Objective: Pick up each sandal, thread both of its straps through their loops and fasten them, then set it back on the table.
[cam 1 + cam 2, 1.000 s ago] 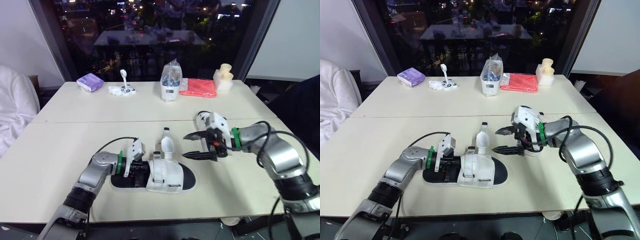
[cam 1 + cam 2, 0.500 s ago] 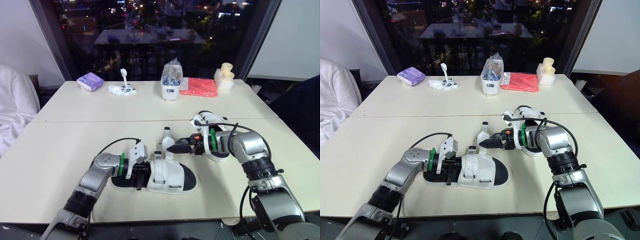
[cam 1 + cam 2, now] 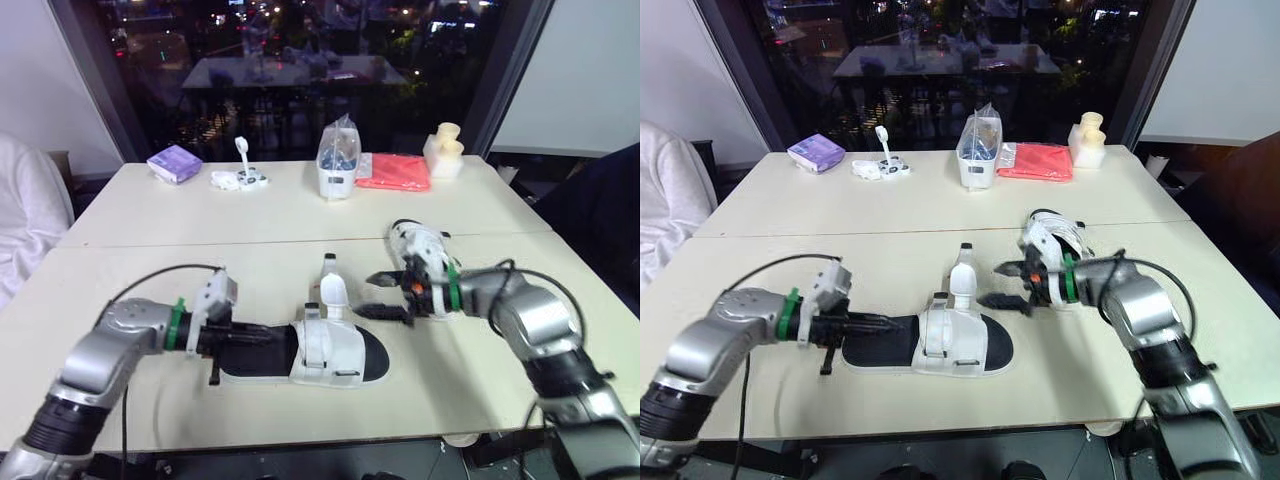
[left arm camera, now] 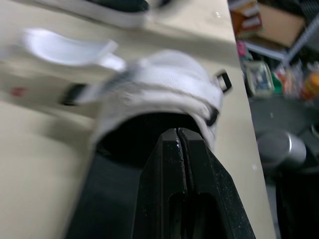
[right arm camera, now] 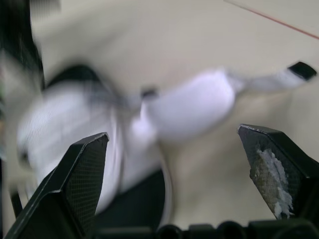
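Observation:
A sandal (image 3: 300, 352) with a black sole and white straps lies on the near table (image 3: 120, 400). Its front strap (image 3: 331, 289) stands up loose, and its wide strap (image 4: 164, 84) arches over the footbed. My left gripper (image 3: 262, 337) is shut with nothing between its fingertips (image 4: 179, 137); it lies low over the heel end, pointing under the wide strap. My right gripper (image 3: 366, 295) is open just right of the loose strap, which lies just beyond its fingertips. A second white sandal (image 3: 420, 245) sits behind the right gripper.
On the far table stand a purple box (image 3: 173, 162), a small white item (image 3: 240, 179), a clear bag on a white tub (image 3: 337, 165), a red cloth (image 3: 395, 173) and a cream object (image 3: 445, 150). A seam joins the two tables.
My left arm has drawn back to the left, its gripper sliding from the straps toward the heel. My right gripper has pulled back to the right from the loose strap and opened.

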Controlling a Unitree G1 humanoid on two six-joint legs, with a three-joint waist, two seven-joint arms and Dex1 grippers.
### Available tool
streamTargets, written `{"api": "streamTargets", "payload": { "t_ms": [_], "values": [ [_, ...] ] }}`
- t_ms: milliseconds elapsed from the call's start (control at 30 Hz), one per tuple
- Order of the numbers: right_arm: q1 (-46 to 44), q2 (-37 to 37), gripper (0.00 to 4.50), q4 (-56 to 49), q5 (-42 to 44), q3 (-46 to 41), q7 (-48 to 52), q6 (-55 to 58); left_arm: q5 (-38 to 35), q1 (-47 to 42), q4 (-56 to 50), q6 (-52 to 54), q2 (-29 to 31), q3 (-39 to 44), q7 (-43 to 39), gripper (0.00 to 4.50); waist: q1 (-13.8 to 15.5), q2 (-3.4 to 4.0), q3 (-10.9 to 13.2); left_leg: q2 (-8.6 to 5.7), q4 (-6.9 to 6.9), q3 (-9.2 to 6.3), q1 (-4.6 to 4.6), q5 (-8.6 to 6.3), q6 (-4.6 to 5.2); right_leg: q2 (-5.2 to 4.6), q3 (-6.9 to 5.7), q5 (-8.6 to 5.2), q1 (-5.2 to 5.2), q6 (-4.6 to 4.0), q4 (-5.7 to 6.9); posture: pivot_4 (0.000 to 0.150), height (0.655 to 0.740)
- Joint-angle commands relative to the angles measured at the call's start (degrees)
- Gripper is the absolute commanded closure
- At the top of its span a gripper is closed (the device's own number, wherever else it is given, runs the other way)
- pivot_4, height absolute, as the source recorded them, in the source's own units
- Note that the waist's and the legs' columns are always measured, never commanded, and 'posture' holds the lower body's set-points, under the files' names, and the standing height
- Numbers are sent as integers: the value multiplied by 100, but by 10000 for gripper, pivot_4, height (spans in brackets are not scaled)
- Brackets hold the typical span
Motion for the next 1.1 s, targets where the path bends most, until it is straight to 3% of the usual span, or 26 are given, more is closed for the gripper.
{"api": "streamTargets", "payload": {
  "t_ms": [33,267,567,833,933,1100],
  "values": [
    [515,-312,8866,-775,-393,123,99,-1033,-287,-354,222,203,-28,266,101,45000,-16,-3,2,-1,0,0,2,0,0,1,0,0,2,1,0,1500,7400],
    [1192,-501,44381,-1014,-819,140,-42,-2085,-365,-1193,1257,507,-506,202,336,45000,-17,-21,15,-6,1,3,8,6,-9,8,1,1,5,-1,2,1500,7400],
    [1462,-349,44381,-822,-1165,494,-72,-2573,175,-2162,3186,550,-1444,-398,448,45000,105,-31,21,-14,4,4,7,8,-11,7,1,1,9,-1,-1,1500,7400],
    [1528,-265,44381,-808,-1320,731,-73,-2649,536,-2970,4836,501,-2084,-384,537,45000,113,-37,24,-15,5,2,5,8,-11,8,1,1,9,-1,-1,1500,7400],
    [1528,-238,45000,-805,-1362,780,-69,-2665,650,-3200,5299,391,-2241,-320,616,35633,113,-41,26,-15,6,2,6,8,-11,8,1,1,10,0,0,1500,7400],
    [1538,-220,45000,-857,-1405,830,-28,-2648,733,-3387,5596,383,-2296,-308,467,11231,106,-44,28,-15,6,1,6,8,-11,8,1,1,9,0,1,1500,7400]
  ]
}}
